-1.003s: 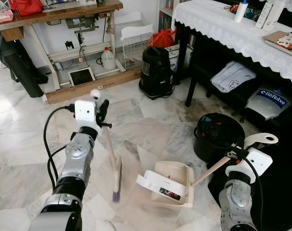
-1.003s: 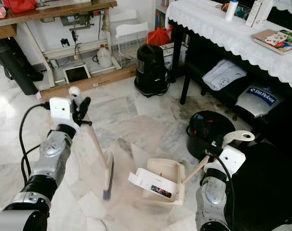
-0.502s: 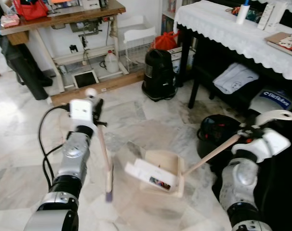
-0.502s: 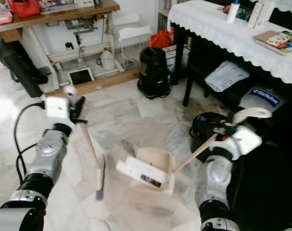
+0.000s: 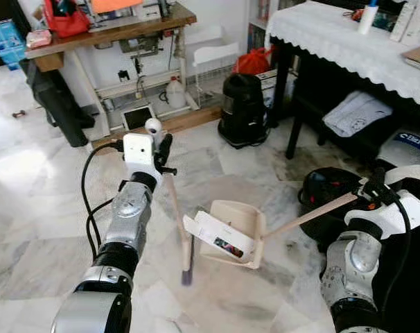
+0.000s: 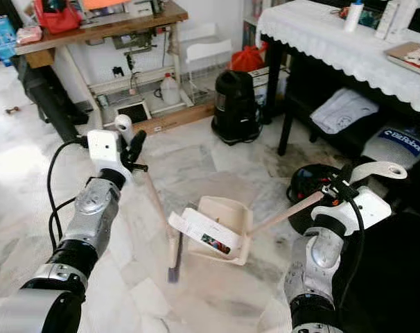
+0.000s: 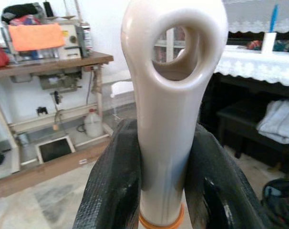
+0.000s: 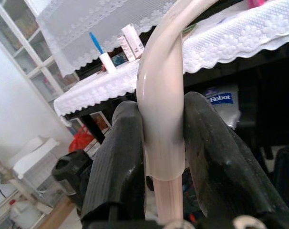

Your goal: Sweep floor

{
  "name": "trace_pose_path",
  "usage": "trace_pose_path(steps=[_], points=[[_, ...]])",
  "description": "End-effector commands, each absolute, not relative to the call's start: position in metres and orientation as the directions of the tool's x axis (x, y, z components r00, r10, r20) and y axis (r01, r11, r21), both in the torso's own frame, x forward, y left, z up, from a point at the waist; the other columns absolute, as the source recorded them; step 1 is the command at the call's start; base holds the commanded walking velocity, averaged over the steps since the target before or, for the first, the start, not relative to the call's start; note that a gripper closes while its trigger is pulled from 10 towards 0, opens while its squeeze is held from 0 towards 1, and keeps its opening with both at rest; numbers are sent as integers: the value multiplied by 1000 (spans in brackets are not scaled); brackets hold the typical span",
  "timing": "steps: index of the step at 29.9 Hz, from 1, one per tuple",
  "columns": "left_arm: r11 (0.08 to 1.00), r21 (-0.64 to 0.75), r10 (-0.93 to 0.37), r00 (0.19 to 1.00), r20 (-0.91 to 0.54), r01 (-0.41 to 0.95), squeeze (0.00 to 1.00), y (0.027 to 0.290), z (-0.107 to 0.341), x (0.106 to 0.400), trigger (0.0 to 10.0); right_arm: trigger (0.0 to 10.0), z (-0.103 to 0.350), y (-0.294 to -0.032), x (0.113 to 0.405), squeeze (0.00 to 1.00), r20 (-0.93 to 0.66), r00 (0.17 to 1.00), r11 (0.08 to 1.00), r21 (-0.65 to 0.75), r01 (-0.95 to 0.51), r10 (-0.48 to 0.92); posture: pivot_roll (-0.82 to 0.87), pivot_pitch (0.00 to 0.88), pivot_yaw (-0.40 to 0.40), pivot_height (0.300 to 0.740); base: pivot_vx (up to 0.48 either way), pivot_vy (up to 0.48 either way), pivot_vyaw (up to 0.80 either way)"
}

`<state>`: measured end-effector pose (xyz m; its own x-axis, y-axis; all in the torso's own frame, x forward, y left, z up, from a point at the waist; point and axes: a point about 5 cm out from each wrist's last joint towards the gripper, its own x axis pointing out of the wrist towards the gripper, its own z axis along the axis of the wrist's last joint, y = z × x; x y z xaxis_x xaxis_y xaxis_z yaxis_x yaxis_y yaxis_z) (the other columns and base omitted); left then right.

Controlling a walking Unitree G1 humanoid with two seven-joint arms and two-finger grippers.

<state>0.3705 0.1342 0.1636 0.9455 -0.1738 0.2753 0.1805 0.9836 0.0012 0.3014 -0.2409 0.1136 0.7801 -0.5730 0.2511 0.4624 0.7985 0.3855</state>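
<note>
Sweeping set, marble floor (image 5: 44, 229): broom and dustpan, one in each gripper

Left gripper (image 7: 161, 191) clamped on the cream handle of the broom (image 5: 177, 215), whose dark bristles meet the floor just beside the dustpan (image 5: 231, 232). Right gripper (image 8: 159, 157) clamped on the dustpan's long handle, pan tilted and holding a white carton (image 5: 217, 237). Black bin (image 5: 328, 201) near the right arm; black canister vacuum (image 5: 242, 107) beside the lace-covered table (image 5: 348, 48)
</note>
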Motion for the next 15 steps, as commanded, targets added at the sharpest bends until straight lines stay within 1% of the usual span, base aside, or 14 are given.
trace_pose_path(steps=[1, 6, 9, 15], points=[[988, 3, -148, 924, 354, 157, 0, 140, 181, 372, 10000, 10000, 121, -237, 306, 0, 273, 784, 808, 397, 436, -557, 83, 0, 45, 740, 0, 0, 0], [991, -3, -123, 927, 355, 133, 0, 144, 179, 371, 10000, 10000, 123, -234, 310, 0, 269, 797, 819, 385, 426, -541, 82, 0, 32, 740, 0, 0, 0], [992, 30, -127, 934, 334, 124, 0, 147, 170, 367, 10000, 10000, 128, -234, 313, 0, 276, 797, 821, 387, 420, -537, 71, 0, 26, 740, 0, 0, 0], [991, 47, -137, 934, 330, 129, 0, 149, 165, 363, 10000, 10000, 135, -233, 316, 0, 297, 794, 827, 387, 408, -530, 70, 0, 22, 740, 0, 0, 0]])
